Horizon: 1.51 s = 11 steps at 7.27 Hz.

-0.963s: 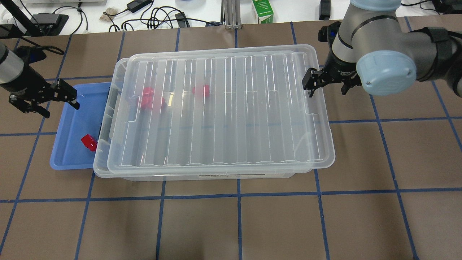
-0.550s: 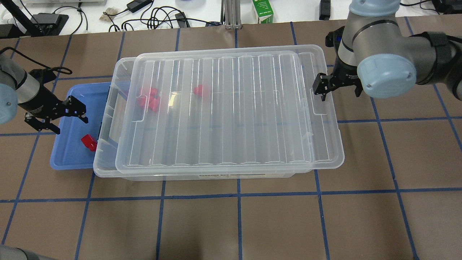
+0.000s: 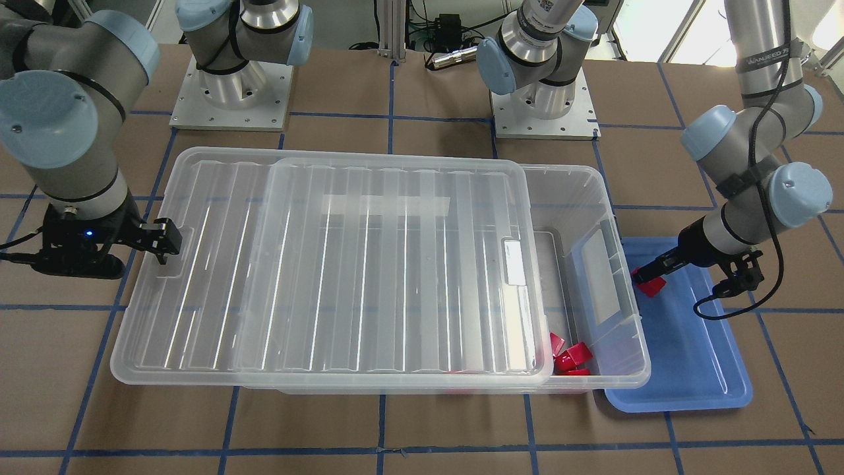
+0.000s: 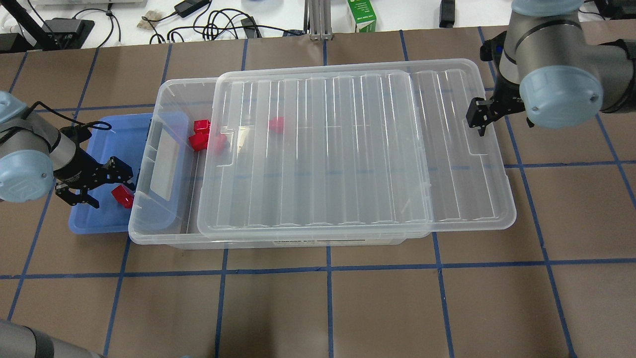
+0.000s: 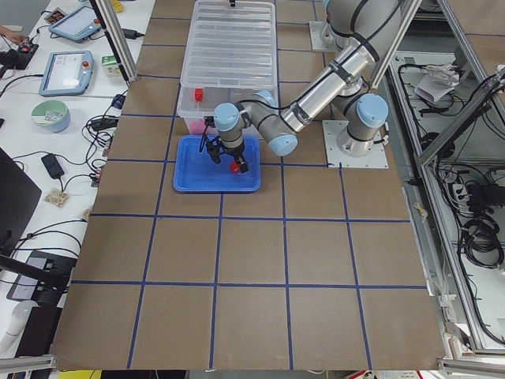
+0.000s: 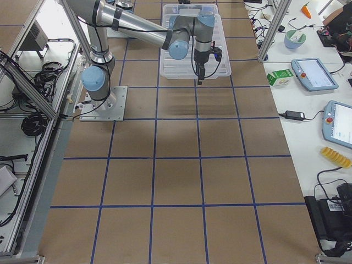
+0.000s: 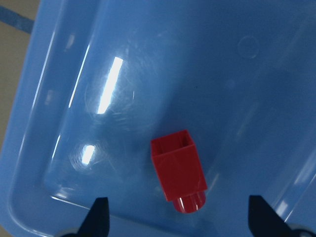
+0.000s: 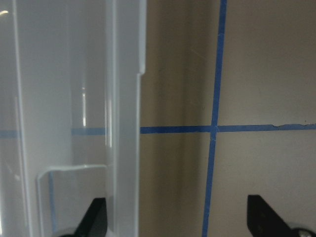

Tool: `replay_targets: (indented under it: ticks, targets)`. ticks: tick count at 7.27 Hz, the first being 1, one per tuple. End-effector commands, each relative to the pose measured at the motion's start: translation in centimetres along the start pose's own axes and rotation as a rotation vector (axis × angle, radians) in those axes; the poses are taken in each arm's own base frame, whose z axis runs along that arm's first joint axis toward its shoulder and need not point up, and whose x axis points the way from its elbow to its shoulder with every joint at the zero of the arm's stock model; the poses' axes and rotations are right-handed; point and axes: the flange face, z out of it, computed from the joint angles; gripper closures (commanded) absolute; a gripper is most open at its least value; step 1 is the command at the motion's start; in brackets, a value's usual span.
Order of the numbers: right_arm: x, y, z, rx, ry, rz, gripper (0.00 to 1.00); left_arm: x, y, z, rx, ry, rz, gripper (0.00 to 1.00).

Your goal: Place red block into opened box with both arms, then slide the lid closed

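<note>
"WANJEED" on a strap (image 3: 769, 58) around the left arm (image 3: 757, 20), other labels illegible

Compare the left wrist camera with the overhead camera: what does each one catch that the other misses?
Only the left wrist view shows the red block close up: a hollow square end and a round stub at the other. Only the overhead view shows the box, the lid offset toward the robot's right, more red blocks inside the box, and the right end effector at the lid's notch. Both show the block lying in the blue tray with the open left end effector over it.
</note>
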Motion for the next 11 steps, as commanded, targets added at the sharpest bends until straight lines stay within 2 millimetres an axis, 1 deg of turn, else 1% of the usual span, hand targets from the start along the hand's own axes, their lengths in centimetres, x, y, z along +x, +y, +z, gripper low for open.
replay_targets:
  ticks: [1,2,3,4,5,6,7,8,9,10,11]
  targets:
    - [4.0,0.1,0.7,-0.014,-0.004,0.031,0.00,-0.2,-0.8,1.7,0.009,-0.002,-0.007,0.00]
    - [5.5,0.1,1.0,-0.017,-0.010,0.039,0.00,-0.3,-1.0,2.2,0.003,-0.001,-0.004,0.04]
    - [6.6,0.2,1.1,-0.018,-0.011,0.037,0.00,-0.3,-1.4,2.0,0.034,-0.004,-0.009,0.15]
    - [6.9,0.2,1.1,-0.019,-0.011,0.042,0.00,-0.3,-1.5,2.0,0.045,-0.004,0.010,0.51]
    - [6.9,0.3,1.2,-0.022,-0.012,0.041,0.00,-0.2,-1.4,1.9,0.043,-0.004,0.010,0.76]
    - [6.9,0.3,1.2,-0.022,-0.012,0.041,0.00,-0.2,-1.3,2.1,0.033,-0.003,0.008,0.81]
    - [7.0,0.1,0.9,-0.014,-0.014,0.044,0.00,-0.2,-1.2,2.0,0.026,-0.002,0.006,0.81]
    - [6.4,-0.2,-0.9,0.027,-0.069,0.049,0.00,-0.3,-1.4,0.4,0.026,-0.002,0.005,0.81]
    - [5.9,0.4,-5.2,0.053,-0.176,0.051,0.00,-0.1,-2.8,-3.4,0.036,-0.002,0.008,0.81]
    - [6.0,1.5,-9.7,0.045,-0.204,0.063,0.00,0.7,-4.1,-8.5,0.009,-0.001,0.025,0.81]
    - [5.4,3.3,-14.2,0.035,-0.291,0.128,0.00,1.3,-4.5,-13.5,-0.037,0.015,0.031,0.81]
